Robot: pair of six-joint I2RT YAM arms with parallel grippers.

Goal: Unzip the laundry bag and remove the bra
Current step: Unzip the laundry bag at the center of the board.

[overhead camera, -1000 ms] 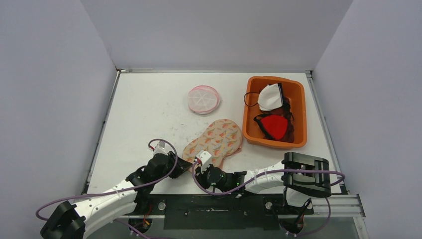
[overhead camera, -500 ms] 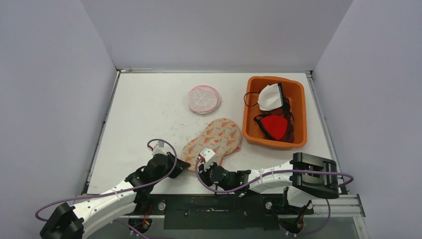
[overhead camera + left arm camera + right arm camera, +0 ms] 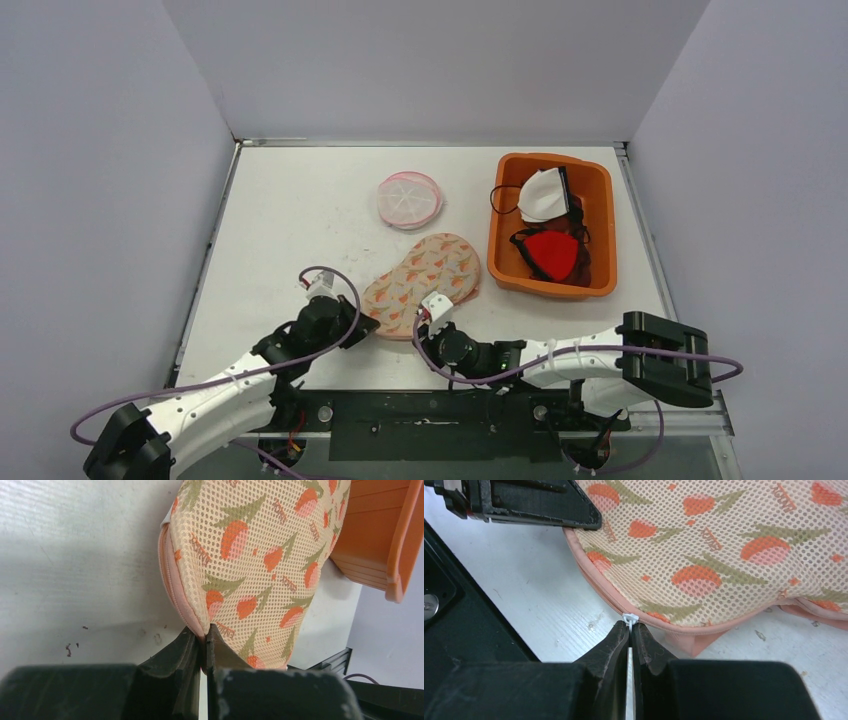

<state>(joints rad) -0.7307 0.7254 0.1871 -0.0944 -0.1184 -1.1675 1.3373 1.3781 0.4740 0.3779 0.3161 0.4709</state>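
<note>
The right gripper (image 3: 630,626) had its fingers pressed together on the small white zipper pull (image 3: 630,617) at the near rim of the laundry bag (image 3: 724,540). The zipper track ran closed along the pink seam beyond the pull, but was parted on the left gripper's side of it. The left gripper (image 3: 204,635) was likewise pinched shut on the bag's pink edge seam, at the near left end of the bag (image 3: 250,555).

Seen from above, the two grippers (image 3: 365,325) (image 3: 428,318) sat side by side close to the middle of the table's near edge. The bag (image 3: 425,278), cream mesh printed with orange flowers, lay flat on the table (image 3: 290,220) and stretched away toward the right. Whatever it held could not be seen through the mesh.

Its far end lay just beside the left wall of an orange bin (image 3: 497,225) along the right edge. The bin held a white bra (image 3: 543,195) at the far end and a red one (image 3: 552,253) at the near end. A round pink mesh pouch (image 3: 409,199) lay apart, toward the middle of the far edge.
</note>
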